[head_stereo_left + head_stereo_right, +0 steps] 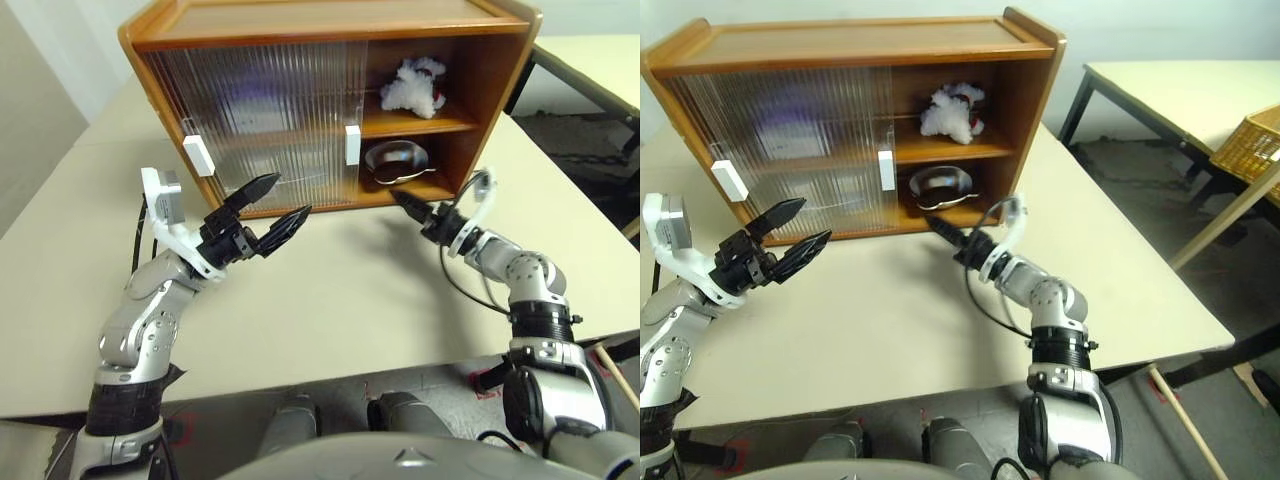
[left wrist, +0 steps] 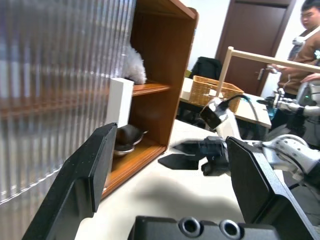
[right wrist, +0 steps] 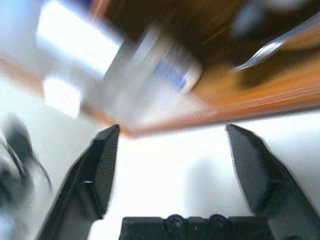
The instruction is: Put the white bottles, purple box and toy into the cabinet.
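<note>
While both arms hover over the bare cream surface (image 1: 330, 300), the left pincer (image 1: 275, 205) stands wide apart and empty just short of the ribbed sliding doors (image 1: 270, 120), and the right pincer (image 3: 172, 165) is likewise parted with nothing between its fingers, near the open bay of the cabinet (image 1: 855, 45). Deeper in, a steel bowl (image 1: 395, 165) sits on the bottom board and the toy (image 1: 415, 85) rests on the inner shelf above. Being plush, it is probably light, soft and unbreakable, so a squeeze across its body should hold.
</note>
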`<state>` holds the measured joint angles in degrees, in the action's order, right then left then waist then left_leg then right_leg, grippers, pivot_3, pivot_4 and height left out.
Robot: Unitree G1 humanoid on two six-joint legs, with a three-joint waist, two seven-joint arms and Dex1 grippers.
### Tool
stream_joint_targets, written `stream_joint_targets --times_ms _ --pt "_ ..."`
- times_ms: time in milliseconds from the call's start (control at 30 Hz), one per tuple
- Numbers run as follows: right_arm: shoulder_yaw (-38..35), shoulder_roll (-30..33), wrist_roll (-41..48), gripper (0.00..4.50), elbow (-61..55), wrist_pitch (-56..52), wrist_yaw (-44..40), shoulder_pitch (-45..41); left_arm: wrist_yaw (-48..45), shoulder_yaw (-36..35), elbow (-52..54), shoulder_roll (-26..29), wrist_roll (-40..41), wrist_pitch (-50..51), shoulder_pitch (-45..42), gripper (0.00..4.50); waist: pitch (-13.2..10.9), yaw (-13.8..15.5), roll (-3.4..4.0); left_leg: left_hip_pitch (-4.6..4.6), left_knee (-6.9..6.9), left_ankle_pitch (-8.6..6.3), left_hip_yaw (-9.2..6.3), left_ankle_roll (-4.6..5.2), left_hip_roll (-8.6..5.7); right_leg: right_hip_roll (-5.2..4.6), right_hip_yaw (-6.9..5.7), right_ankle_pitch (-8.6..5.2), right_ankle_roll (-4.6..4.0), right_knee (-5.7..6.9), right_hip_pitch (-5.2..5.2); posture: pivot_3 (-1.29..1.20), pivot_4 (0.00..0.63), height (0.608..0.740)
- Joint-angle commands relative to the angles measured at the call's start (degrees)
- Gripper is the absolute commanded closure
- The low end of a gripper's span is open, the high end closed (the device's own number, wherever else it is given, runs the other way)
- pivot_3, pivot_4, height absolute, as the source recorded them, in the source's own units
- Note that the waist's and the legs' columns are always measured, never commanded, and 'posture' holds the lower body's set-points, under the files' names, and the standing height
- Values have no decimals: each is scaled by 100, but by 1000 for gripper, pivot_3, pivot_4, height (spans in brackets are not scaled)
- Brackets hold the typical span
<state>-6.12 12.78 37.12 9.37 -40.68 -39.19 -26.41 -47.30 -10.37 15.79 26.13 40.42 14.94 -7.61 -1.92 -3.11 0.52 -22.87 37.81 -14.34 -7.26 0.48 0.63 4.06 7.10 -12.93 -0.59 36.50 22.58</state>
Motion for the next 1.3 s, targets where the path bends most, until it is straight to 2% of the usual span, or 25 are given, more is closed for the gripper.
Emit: stream_joint_targets --times_ms 33,167,267,400,600,867,1067,1233,1300 --pt "563 82 -569 1826 -465 687 -265 108 -49 27 -55 -10 -74 -59 -25 0 1 -23 -1 2 0 0 -1 0 2 4 0 3 4 0 -1 -84 44 740" --pt "1149 80 -1226 3351 -634 1559 -408 123 -59 28 -65 -15 -81 -71 -30 0 0 -25 -1 6 1 6 -9 2 5 10 1 -16 -7 0 -2 -81 43 740" --pt "1560 -337 -1911 4474 -419 2458 -9 -131 -59 -2 -42 -20 -77 -103 30 0 0 -28 0 6 1 10 -12 2 6 12 1 -28 10 0 -1 -69 45 740" --pt "1660 -723 -2454 4474 138 3228 401 -469 -31 0 -6 -32 -80 -123 73 0 0 -40 1 8 -1 11 -19 2 10 16 1 2 -20 0 5 -59 46 740" --pt "1703 -1101 -3003 4474 861 3812 974 -1018 1 -32 55 -22 -76 -140 157 0 0 44 0 2 0 8 -24 -3 8 11 -1 13 -63 0 11 -42 47 740" --pt "1579 -1446 -4082 4474 1647 4157 2822 -1495 38 -55 104 -1 -76 -175 238 0 0 79 1 -19 -18 1 -25 -13 17 13 -7 20 -57 1 41 -33 47 740" --pt "1401 -1467 -4243 4474 1557 3974 3432 -1477 49 -46 105 11 -68 -183 247 0 -1 119 1 -24 -11 -3 -24 -21 19 13 -8 23 -54 1 42 -33 47 740" --pt "1298 -1328 -4498 4474 1061 3691 3957 -1285 24 -18 53 14 -62 -175 193 0 -3 152 0 -24 -5 -8 -24 -30 16 10 -7 32 -90 0 47 -62 51 740" --pt "1225 -1206 -4544 4474 746 3564 4065 -1123 8 7 21 6 -61 -166 155 0 -3 152 -1 -19 -4 -34 -24 -75 15 10 -7 39 -94 0 58 -68 52 740"
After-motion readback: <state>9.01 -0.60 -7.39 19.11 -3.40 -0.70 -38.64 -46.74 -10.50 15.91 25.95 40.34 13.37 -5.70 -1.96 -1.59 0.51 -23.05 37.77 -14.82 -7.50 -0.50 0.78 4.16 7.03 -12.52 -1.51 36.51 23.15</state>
